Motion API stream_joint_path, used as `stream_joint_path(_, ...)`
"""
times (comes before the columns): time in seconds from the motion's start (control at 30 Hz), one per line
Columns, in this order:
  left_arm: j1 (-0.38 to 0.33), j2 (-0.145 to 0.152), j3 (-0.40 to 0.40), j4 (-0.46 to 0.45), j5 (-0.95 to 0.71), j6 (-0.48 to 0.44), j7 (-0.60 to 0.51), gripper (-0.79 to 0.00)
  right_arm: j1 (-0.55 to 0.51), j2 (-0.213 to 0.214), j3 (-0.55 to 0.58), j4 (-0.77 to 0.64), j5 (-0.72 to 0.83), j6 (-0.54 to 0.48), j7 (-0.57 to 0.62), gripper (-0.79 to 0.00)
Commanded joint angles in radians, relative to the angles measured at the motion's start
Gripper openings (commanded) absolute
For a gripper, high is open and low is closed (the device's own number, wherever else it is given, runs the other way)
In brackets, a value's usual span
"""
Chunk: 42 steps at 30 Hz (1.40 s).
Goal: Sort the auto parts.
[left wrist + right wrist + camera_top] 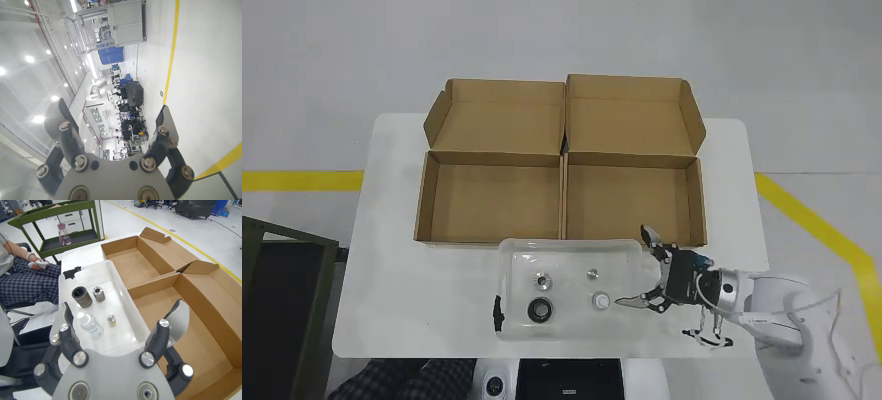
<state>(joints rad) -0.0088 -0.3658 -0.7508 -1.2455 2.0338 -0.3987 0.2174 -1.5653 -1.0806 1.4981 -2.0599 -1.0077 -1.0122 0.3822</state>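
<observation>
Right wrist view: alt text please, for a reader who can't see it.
The right gripper hangs open above the end of a white tray holding four parts: a dark bearing sleeve, a smaller metal cylinder, a small clear bottle and a tiny metal fitting. Beside the tray stand two open, empty boxes: the near cardboard box and the far cardboard box.

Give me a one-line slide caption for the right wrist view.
Open right claw hovers over the white plastic tray of four small parts, beside two empty brown cardboard boxes.
</observation>
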Motion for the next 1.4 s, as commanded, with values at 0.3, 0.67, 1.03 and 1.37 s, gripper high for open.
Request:
stream_joint_path(0.3,0.0,0.0,0.0,0.0,0.0,0.0,0.0,0.0,0.083,0.073,-0.134,-0.01,-0.046,0.0,0.113,0.0)
stream_joint_path(0.67,0.0,0.0,0.0,0.0,0.0,0.0,0.0,0.0,0.11,0.091,-0.18,0.016,-0.21,0.017,0.059,0.0)
stream_joint_path(1.03,0.0,0.0,0.0,0.0,0.0,0.0,0.0,0.0,0.098,0.093,-0.236,0.021,-0.354,0.048,-0.006,0.0)
stream_joint_path(1.37,0.0,0.0,0.0,0.0,0.0,0.0,0.0,0.0,0.105,0.095,-0.281,0.028,-0.406,0.058,-0.015,-0.191)
